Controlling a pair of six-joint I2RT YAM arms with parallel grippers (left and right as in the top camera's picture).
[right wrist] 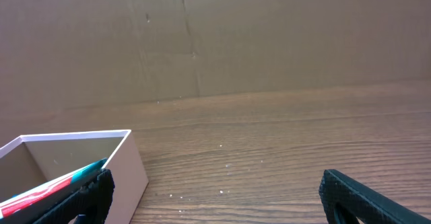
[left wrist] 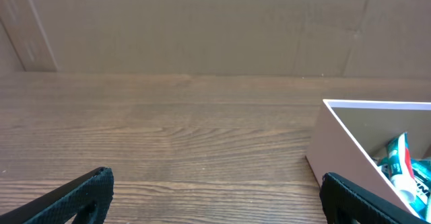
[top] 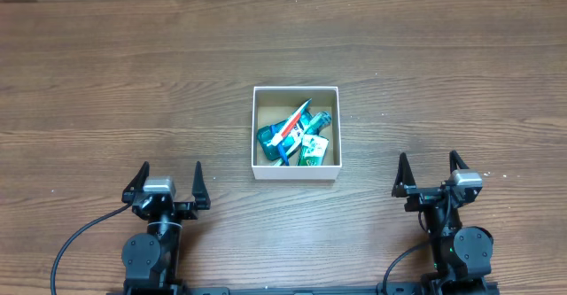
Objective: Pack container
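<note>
Container [top: 295, 173] waits beyond my 2 grippers, so I start close in. My left gripper [top: 170, 167] hangs over the near side of the table [top: 97, 73], spread wide and holding nothing. My right gripper [top: 430, 159] mirrors it, equally released and empty. Both are well apart from the container, which sits between them and farther out, near the table's middle. Inside it a teal, red and white tube [top: 285, 132] and a green packet [top: 312, 148] lie touching. A brown cardboard wall [left wrist: 202, 22] closes the far side.
</note>
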